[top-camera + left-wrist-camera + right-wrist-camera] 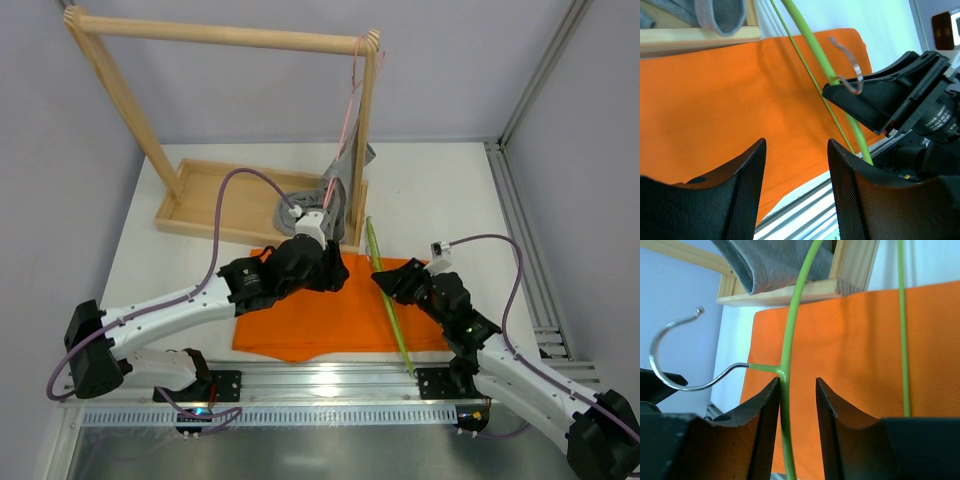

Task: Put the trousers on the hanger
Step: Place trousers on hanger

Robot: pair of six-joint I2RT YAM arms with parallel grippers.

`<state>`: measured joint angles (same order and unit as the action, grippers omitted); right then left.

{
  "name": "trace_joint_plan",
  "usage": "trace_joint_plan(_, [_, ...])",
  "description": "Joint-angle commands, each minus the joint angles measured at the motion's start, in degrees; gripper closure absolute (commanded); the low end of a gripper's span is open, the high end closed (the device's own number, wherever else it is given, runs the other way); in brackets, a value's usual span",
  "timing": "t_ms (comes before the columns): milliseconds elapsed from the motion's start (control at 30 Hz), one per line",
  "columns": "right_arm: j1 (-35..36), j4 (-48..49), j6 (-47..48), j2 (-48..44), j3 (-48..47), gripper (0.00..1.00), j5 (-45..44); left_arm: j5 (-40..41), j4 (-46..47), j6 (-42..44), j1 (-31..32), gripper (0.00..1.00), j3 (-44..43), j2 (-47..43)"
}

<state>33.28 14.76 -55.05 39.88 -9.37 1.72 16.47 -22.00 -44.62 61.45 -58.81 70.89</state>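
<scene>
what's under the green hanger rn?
Mostly the orange trousers; the hanger's far end lies over white table. The right jaws hide one stretch; anything beneath the trousers is covered.

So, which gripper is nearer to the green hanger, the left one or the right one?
Right. The right gripper has a bar of the hanger between its fingers. The left gripper is above the trousers, off to one side of the hanger and not touching it.

Top view high, rear, looking down; wrist views close, low, both sharing trousers (pixel 715 100) and hanger (pixel 810 42).
</scene>
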Motion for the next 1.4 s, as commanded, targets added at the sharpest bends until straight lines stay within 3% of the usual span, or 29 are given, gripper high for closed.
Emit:
trace_joint_plan(0, [-0.23,-7.26,5.11,-4.79,-2.84,0.61,-8.28,-2.49,7.05,0.85,-0.19,0.47,-3.85,3.28])
trace_joint_plan(133, [-0.23,-17.81,10.39,-6.65,-6.63,0.57,-11.73,-3.99,6.97,1.38,-0.19,0.47,-7.55,8.19])
trace_joint_plan(267, [-0.23,-22.14,15.31,-5.34,-9.35,0.57,-13.58,-4.43,8.98,1.55,-0.19,0.47,-8.17,10.05])
trace_joint_plan(700, [-0.23,-24.87,21.29,-2.17,-12.17,0.58,-15.16,-7.24,11.45,2.35,-0.19,0.47,-14.32,17.26])
trace_joint_plan(933, [-0.23,-24.96,21.47,-1.30,-12.52,0.66,-18.33,-5.66,8.38,1.30,-0.19,0.47,-12.04,14.55])
trace_joint_plan(1167, [-0.32,-22.50,18.58,1.25,-12.08,0.94,-16.31,1.80,1.09,-2.83,-0.28,0.47,-2.20,4.63])
trace_joint_plan(1367, [-0.23,-21.36,15.06,1.69,-13.05,0.96,-14.90,7.42,-6.47,-6.35,-0.19,0.47,3.96,-3.03])
